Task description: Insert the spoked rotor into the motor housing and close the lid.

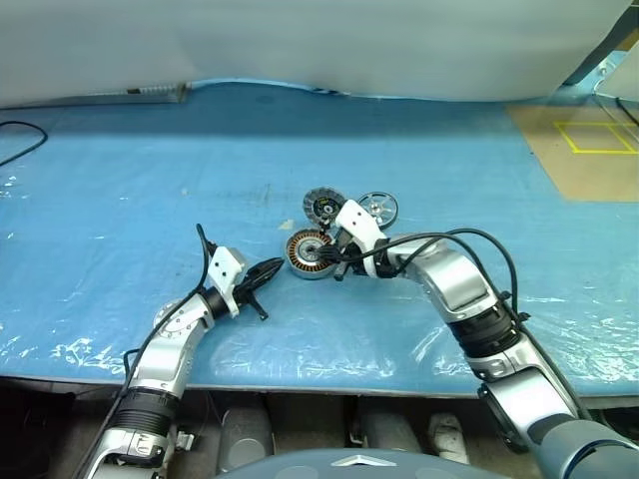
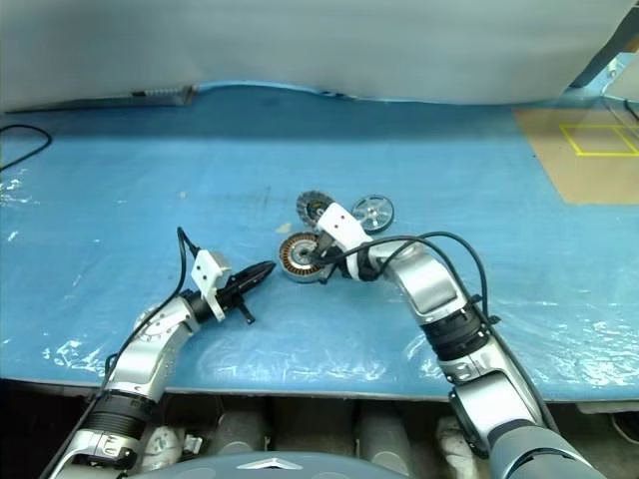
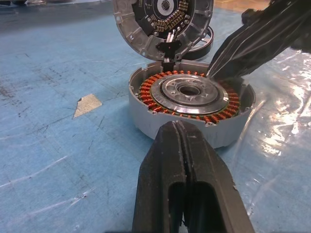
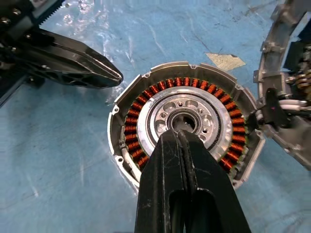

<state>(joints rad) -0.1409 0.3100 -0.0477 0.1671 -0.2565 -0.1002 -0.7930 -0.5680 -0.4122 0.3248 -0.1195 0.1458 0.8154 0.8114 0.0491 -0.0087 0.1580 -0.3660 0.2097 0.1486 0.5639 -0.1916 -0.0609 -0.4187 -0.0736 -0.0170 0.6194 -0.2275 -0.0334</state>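
1. Bench (image 1: 120, 180): blue sheet on top, all three motor parts clustered mid-bench within reach of both arms, so neither needs to stretch.
2. Right gripper (image 1: 337, 261): angled down over the motor housing, jaws together, holding nothing. In the right wrist view the tip sits over the silver centre; contact can't be confirmed. My read: it's passing over the housing on its way to pick up the spoked rotor.
3. Left gripper (image 1: 268, 271): level, just beside the housing's near wall, jaws together and empty. Looks parked as a backstop so the housing doesn't slide under a push; not visibly touching.
4. Motor housing (image 3: 192, 114): flat on the bench, open side up, copper windings ringing a silver disc with holes in its face. Could be an inner part already seated; can't tell.
5. Lid (image 1: 323, 208): behind the housing, tilted up on edge with its inner face toward it, joined by a short wire bundle (image 3: 166, 39). The tether explains why it leans close rather than lying clear. Not closed yet.
6. Spoked rotor (image 1: 378, 208): on the bench just beside the lid, outside the housing, ungripped. Insertion seems still to do.
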